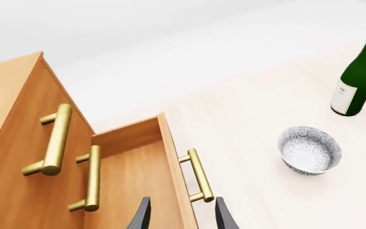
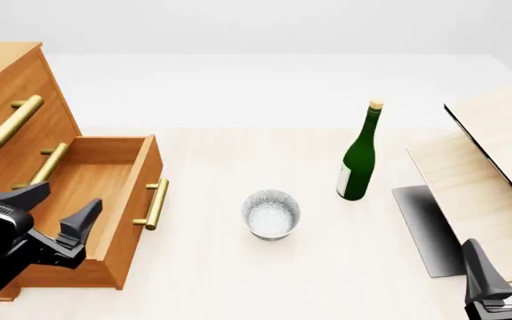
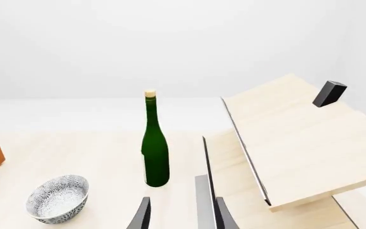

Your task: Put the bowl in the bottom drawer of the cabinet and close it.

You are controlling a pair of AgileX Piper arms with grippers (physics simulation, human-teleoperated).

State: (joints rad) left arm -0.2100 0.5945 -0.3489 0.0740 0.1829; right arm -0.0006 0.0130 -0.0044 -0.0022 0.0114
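Observation:
The white grey-speckled bowl [image 2: 271, 214] [image 1: 309, 150] [image 3: 57, 199] stands upright on the pale table, to the right of the cabinet [image 2: 7, 120] [image 1: 17, 119]. The bottom drawer [image 2: 105, 193] [image 1: 138, 167] is pulled out and shows an empty wooden inside; its brass handle [image 2: 154, 203] [image 1: 199, 175] faces the bowl. My left gripper [image 2: 73, 195] [image 1: 181, 217] hangs open and empty over the open drawer's front part. My right gripper [image 2: 503, 248] [image 3: 183, 217] is open and empty at the near right, well apart from the bowl.
A green bottle [image 2: 360, 157] [image 3: 154, 148] [image 1: 360, 71] stands upright behind and to the right of the bowl. Pale light-wood boards [image 2: 496, 153] [image 3: 297, 138] lean at the right over a dark plate [image 2: 427, 230]. Two upper drawers stay shut.

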